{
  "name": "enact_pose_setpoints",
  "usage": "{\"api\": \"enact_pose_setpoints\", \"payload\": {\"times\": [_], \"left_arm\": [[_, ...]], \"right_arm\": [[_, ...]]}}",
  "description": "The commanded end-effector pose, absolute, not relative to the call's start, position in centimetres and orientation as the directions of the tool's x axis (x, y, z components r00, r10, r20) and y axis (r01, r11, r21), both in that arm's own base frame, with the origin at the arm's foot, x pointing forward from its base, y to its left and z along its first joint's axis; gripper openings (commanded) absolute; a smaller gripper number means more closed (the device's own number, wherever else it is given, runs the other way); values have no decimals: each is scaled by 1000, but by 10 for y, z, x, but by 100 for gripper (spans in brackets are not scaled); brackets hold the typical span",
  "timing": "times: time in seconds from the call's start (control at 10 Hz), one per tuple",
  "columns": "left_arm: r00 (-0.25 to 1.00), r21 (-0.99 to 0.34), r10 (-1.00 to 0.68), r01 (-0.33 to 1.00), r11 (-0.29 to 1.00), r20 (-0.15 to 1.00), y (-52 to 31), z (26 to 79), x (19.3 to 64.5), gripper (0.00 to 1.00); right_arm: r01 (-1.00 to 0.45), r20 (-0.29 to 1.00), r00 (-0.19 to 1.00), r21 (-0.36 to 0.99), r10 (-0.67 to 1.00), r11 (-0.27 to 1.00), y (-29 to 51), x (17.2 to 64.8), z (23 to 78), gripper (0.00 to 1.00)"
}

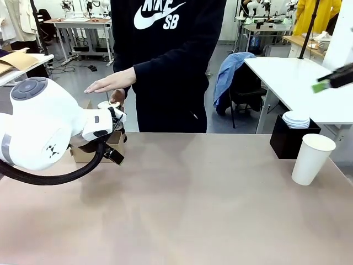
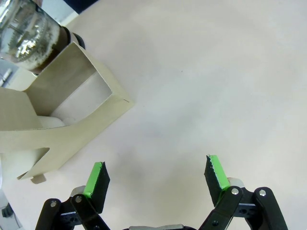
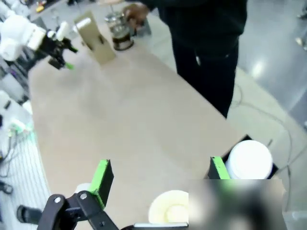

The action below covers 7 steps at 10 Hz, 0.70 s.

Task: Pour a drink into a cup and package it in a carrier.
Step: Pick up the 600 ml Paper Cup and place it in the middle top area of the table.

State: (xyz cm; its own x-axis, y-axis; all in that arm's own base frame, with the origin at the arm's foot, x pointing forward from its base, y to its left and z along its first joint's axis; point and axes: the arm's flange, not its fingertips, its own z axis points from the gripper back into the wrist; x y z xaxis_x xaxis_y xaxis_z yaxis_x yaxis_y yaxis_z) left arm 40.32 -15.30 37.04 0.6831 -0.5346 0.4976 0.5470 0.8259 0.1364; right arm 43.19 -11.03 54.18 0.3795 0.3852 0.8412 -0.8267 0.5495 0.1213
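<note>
Carrier (image 1: 81,155) mostly hidden behind left arm (image 1: 41,124).

Middle of the surface (image 1: 193,204): bare from near edge to far edge, free passage.

Far left corner is crowded. The carrier (image 1: 80,153) stands there with the glass jug (image 2: 26,33) just behind it. The person's hand (image 1: 110,83), held flat above, closes off access from the top. The left arm (image 1: 38,127) overhangs this corner.

Left hand (image 2: 156,168): fingers spread, bare surface ahead, carrier wall near one finger.

Right side: paper cup (image 1: 311,159) just beside the black box (image 1: 289,142), which is topped with lids (image 1: 296,118). The right hand (image 3: 159,168) hangs over the cup.
</note>
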Motion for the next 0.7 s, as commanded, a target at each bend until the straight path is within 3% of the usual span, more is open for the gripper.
{"api": "enact_pose_setpoints", "payload": {"times": [0.0, 0.2, 0.3, 0.6], "left_arm": [[684, 135, -533, 546, 827, 498, -152, 370, 403, 100], [684, 135, -533, 546, 827, 498, -152, 370, 403, 100], [684, 135, -533, 546, 827, 498, -152, 370, 403, 100], [684, 135, -533, 546, 827, 498, -152, 370, 403, 100]], "right_arm": [[-899, 912, 274, 131, 305, 417, -169, 436, 492, 100], [-887, 921, 288, 153, 262, 435, -185, 437, 463, 100], [-874, 918, 265, 99, 296, 475, -181, 408, 497, 100], [-874, 918, 265, 99, 296, 475, -181, 408, 497, 100]]}}
